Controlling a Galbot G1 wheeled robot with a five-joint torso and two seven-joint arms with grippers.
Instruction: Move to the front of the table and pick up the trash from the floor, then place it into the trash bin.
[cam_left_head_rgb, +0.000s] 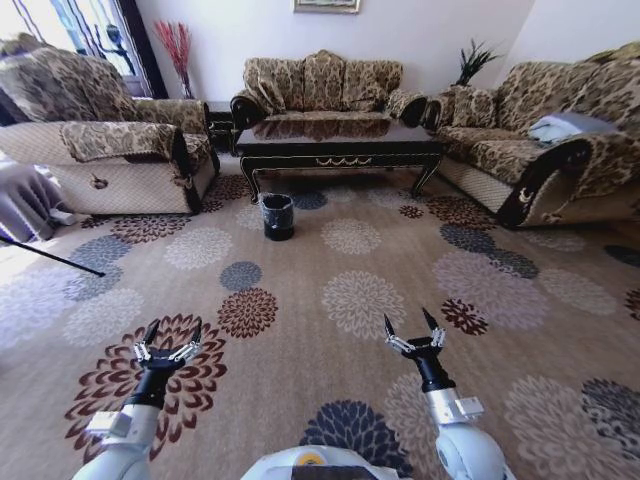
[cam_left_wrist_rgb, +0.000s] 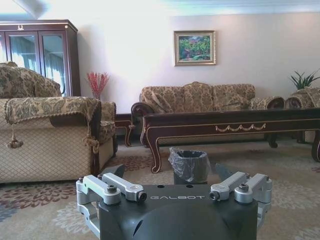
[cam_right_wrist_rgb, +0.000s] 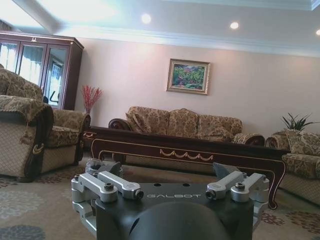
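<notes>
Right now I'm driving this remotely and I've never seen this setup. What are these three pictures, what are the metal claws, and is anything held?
You are looking through a wheeled robot with two arms. The wide picture comes from its head, looking down at the patterned carpet. The two claws low in it are its grippers: the left gripper on the left and the right gripper on the right. Both hover over the carpet with jaws open, holding nothing.

The other two pictures come from cameras on each wrist, looking low across the room over the gripper's own grey body.

Ahead stands the table, long and dark, with sofas around it. The trash bin, small and black with a clear liner, sits on the carpet just in front of the table's left end. I cannot make out any trash on the floor from here.
</notes>
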